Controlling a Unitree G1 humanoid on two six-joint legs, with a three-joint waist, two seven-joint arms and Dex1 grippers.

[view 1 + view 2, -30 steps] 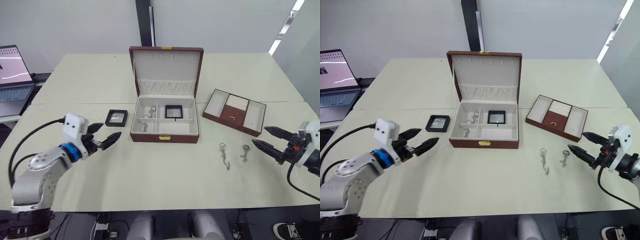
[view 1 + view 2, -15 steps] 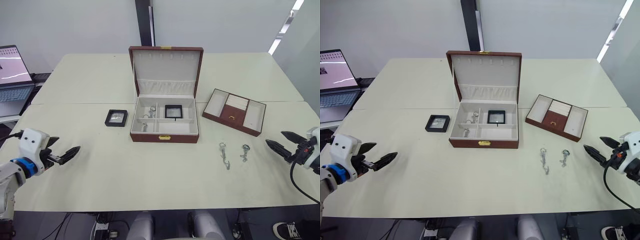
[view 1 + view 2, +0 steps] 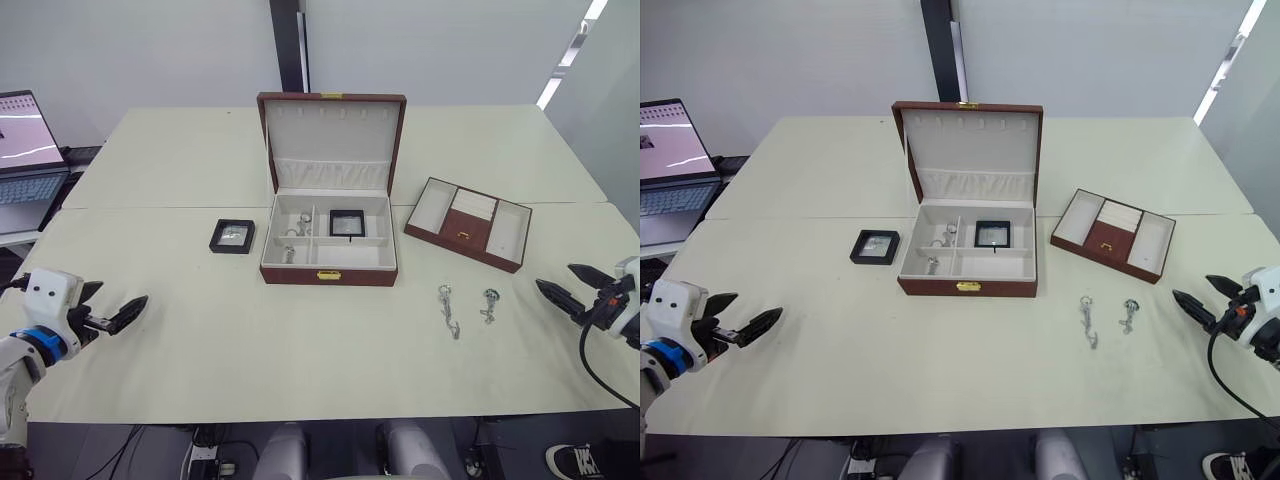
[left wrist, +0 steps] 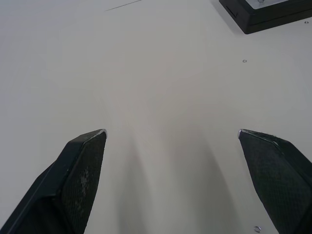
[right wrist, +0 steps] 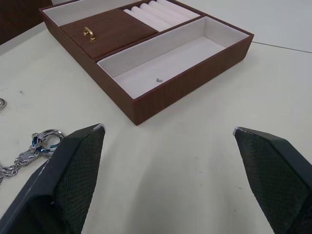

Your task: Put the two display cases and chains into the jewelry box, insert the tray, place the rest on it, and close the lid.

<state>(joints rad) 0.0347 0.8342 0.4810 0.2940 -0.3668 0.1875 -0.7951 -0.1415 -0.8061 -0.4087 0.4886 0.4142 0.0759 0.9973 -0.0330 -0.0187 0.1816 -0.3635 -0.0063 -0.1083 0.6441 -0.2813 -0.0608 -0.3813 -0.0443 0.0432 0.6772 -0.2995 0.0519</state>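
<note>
Black fingers of the left end effector (image 3: pixel 112 316) stand wide apart and empty, low over the cream counter (image 3: pixel 300 350) at its near left edge. Ahead of it and toward the middle lies one display case (image 3: pixel 232 236), just beside the left wall of the jewelry box (image 3: pixel 328 272) and not yet put in. Well beyond that end effector the box sits with its lid (image 3: pixel 333 135) upright; the second display case (image 3: pixel 347 222) already rests in its back right compartment, and small silvery pieces, too small to name surely, lie in the left compartments. Further on, two chains (image 3: pixel 450 311) lie loose on the counter, nearer to the right end effector (image 3: pixel 572 290) than to the left one, with the tray (image 3: pixel 468 222) beyond them, apart from the box. The right end effector is also wide open and holds nothing, just outside the chains at the counter's right edge.

By my judgement roughly a third is done: one case and the loose chains must go in, then the tray, whatever remains, and the lid.
</note>
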